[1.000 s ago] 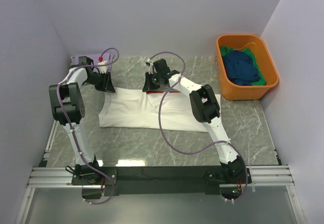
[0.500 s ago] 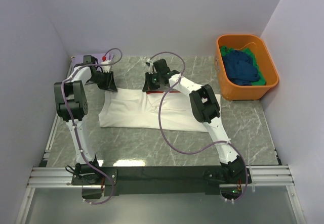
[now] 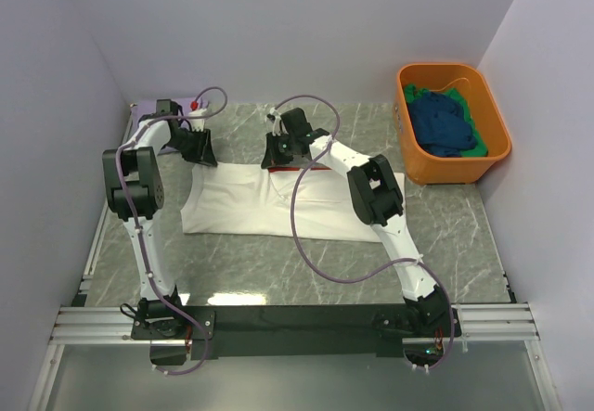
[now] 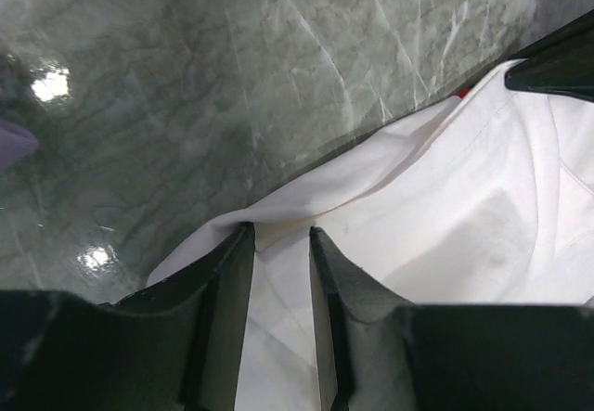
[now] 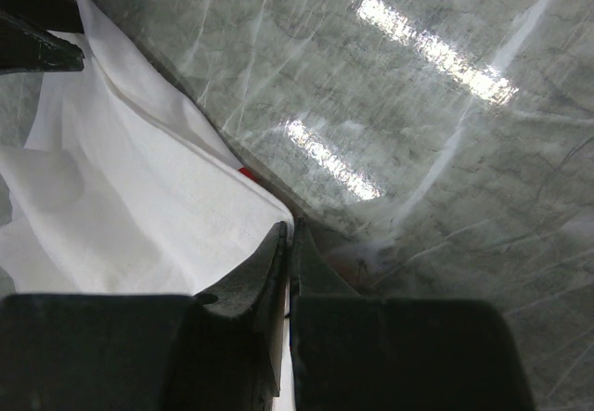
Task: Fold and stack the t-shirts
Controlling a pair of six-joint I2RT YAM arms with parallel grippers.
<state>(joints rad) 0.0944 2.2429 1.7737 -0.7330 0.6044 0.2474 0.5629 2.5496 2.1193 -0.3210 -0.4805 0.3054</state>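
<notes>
White t-shirt [image 3: 278, 202] spread flat mid-frame, its upper edge being taken up for a fold.
The right gripper [image 5: 290, 230] is closed tight on the shirt's top hem, where a sliver of red shows. The left gripper [image 4: 281, 239] sits at the upper-left corner, its 2 fingers narrowly parted astride the edge and not clearly clamped. It likely needs to close before both arms pull that edge a little toward the top of the frame. The dark blue shirt [image 3: 445, 123] waits in the orange tub [image 3: 413, 156], upper right.

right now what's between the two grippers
In the top view, the far edge of the white shirt runs from the left gripper to the right gripper, with bare table just beyond it.
</notes>
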